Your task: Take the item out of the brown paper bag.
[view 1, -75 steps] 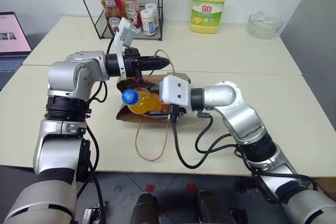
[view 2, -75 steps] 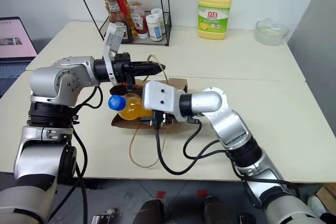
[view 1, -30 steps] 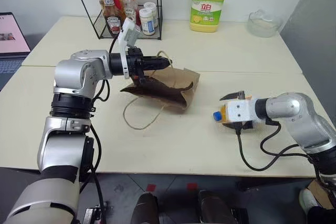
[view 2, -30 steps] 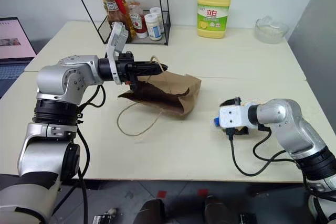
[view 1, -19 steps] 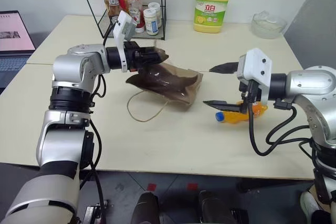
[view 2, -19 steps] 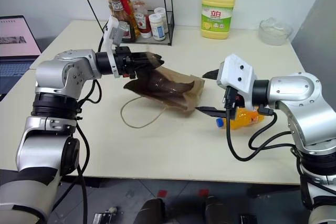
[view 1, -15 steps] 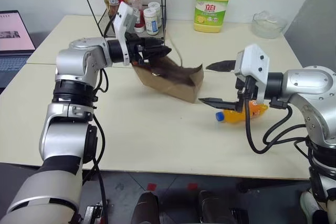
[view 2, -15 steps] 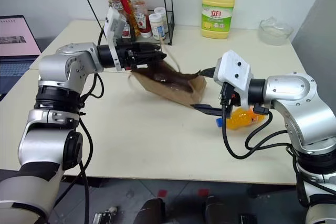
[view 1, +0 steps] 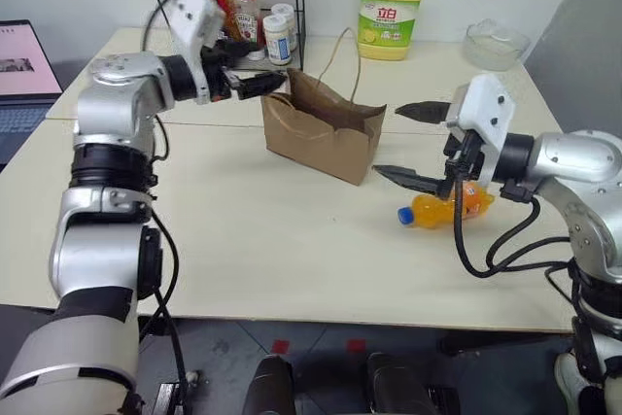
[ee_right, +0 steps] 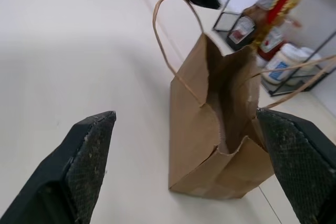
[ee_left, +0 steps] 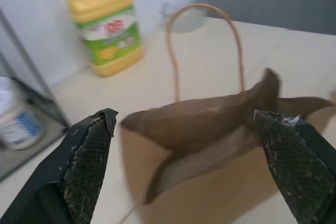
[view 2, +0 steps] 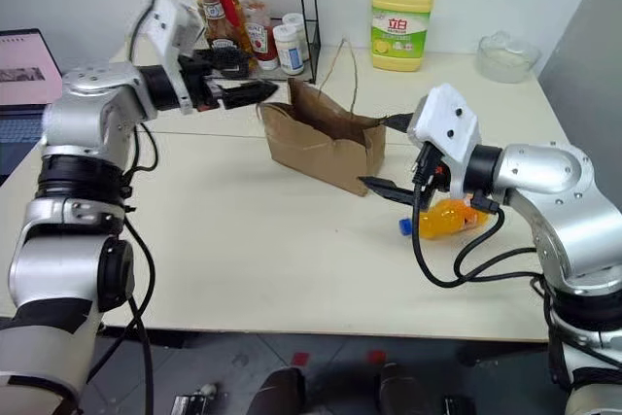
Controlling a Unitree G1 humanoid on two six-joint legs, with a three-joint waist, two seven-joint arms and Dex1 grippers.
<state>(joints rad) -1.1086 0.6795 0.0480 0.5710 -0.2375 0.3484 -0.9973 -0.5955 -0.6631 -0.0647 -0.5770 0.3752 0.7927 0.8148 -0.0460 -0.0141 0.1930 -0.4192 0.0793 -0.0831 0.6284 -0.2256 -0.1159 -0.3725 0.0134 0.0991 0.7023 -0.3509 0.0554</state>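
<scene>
1. Left gripper (view 1: 264, 83): fingers spread and empty, level, just left of the bag's mouth and clear of the paper. The rack (view 1: 282, 7) with its condiment bottles stands close behind it; a backward swing could strike the wire frame.

2. Bag (view 1: 323, 138): stands upright on the table (view 1: 243, 240) with its mouth open, one loop handle (view 1: 343, 65) rising above the rim. Nothing holds it. Being light and empty, it could tip if either gripper brushes it or catches the handle.

3. Jug (view 1: 388, 7): behind the bag near the table's far edge, well apart from both arms.

4. Right gripper (view 1: 416, 143): fingers wide apart, gripping nothing, pointing at the bag's right wall, which the wrist view shows squarely ahead. Its lower finger hangs just above the bottle.

5. Bottle (view 1: 439, 211): lies on its side on the table, right of the bag and fully outside it, cap toward the bag. The removal looks done. Lying round and unheld, it may roll if the trailing cable (view 1: 486, 250) or the lower finger nudges it; the table's front edge lies near enough to matter.

6. Open room: bare table in front of the bag and between the arms allows both grippers to withdraw.
</scene>
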